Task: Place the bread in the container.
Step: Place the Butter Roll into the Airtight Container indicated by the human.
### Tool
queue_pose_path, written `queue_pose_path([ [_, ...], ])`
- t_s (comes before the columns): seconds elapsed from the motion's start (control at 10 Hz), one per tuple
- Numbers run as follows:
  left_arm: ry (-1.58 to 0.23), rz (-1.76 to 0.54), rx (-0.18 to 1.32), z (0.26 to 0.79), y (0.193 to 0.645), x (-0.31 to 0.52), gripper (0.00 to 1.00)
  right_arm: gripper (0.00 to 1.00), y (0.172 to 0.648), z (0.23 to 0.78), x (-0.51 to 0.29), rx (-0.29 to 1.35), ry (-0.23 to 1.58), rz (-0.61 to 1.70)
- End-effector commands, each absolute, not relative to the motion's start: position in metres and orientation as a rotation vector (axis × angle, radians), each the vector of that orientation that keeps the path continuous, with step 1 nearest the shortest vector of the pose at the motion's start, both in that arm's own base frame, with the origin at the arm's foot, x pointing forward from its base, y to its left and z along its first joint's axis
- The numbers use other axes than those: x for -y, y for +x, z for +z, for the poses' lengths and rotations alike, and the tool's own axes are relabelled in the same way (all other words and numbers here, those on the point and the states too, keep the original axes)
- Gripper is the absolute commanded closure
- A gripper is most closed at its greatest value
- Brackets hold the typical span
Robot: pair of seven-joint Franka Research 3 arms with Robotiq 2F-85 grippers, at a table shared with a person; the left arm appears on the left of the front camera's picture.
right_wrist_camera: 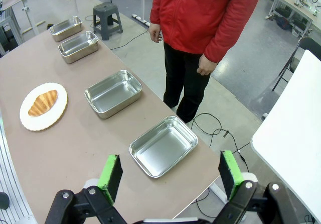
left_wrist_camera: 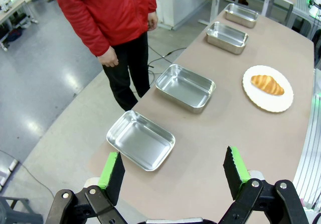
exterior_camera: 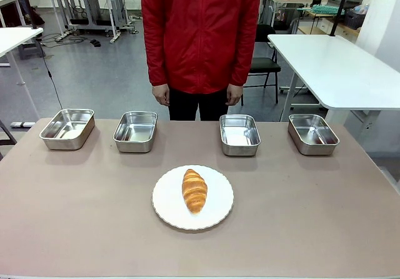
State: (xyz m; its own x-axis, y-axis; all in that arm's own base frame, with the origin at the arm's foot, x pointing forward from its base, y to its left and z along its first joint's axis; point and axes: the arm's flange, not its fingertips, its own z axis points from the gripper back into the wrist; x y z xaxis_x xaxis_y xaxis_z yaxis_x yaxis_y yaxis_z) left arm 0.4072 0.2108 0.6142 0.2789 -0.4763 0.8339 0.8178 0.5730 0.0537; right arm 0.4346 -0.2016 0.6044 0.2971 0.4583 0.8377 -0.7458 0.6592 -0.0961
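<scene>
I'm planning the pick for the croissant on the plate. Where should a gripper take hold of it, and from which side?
Take the croissant across its thick middle, coming straight down from above. It lies flat on the white plate with its long axis running toward the person and its ends tapering, so a pinch on its left and right flanks is likely the surest hold.

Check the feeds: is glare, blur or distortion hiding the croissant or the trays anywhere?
Front view: even light, sharp; croissant clear on its plate, trays show mild glare on their floors. Left wrist view: wide-angle bends the table edge; nearest tray sharp. Right wrist view: same bending, nothing blurred.
</scene>
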Motion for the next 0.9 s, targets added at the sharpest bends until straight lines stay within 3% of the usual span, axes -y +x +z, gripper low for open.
queue_pose_path([
  [0.0,-0.437,-0.91,0.938,0.6162,0.4046,-0.2117,0.0,0.0,0.4345,0.6055,0.2012,0.979,0.341,0.823],
  [0.8,-0.437,-0.91,0.938,0.6162,0.4046,-0.2117,0.0,0.0,0.4345,0.6055,0.2012,0.979,0.341,0.823],
])
